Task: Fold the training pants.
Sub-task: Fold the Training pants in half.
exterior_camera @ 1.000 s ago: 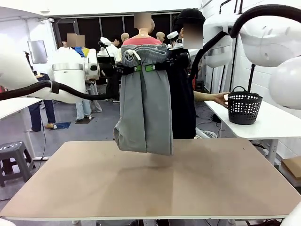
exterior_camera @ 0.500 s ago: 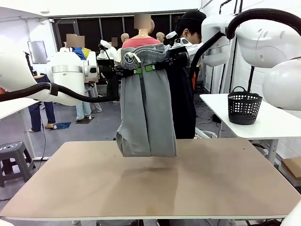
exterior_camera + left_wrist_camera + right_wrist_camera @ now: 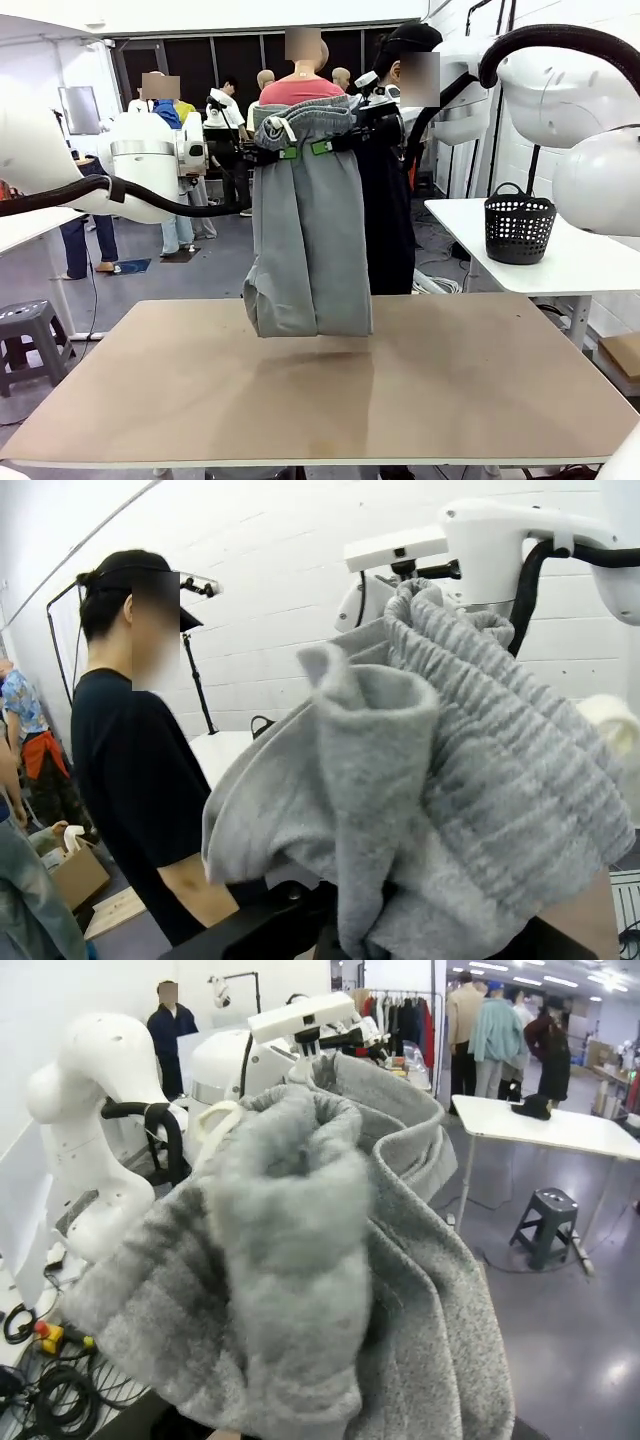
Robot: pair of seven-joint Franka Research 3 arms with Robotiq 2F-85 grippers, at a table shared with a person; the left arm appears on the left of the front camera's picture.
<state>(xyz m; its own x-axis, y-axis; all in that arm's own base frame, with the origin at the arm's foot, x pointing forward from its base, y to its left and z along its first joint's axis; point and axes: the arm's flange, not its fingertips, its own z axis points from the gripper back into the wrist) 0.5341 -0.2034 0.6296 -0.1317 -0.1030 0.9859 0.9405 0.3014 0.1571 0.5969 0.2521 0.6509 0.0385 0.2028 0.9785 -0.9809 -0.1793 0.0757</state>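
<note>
both grippers, left gripper (image 3: 289, 152) and right gripper (image 3: 321, 145), clamped on training pants (image 3: 308, 240) above tan table (image 3: 330, 400), black basket (image 3: 519, 229) beside

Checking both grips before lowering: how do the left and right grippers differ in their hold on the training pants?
The left gripper clamps the waistband of the training pants nearer the picture's left edge; the right gripper clamps it beside that, toward the right. The left gripper sits slightly lower than the right gripper. Both are shut on the waistband, side by side, with the pants hanging folded above the table.

light: bright, even, overhead | shadows: soft | wrist views: wide-angle distortion, near cloth blurred
</note>
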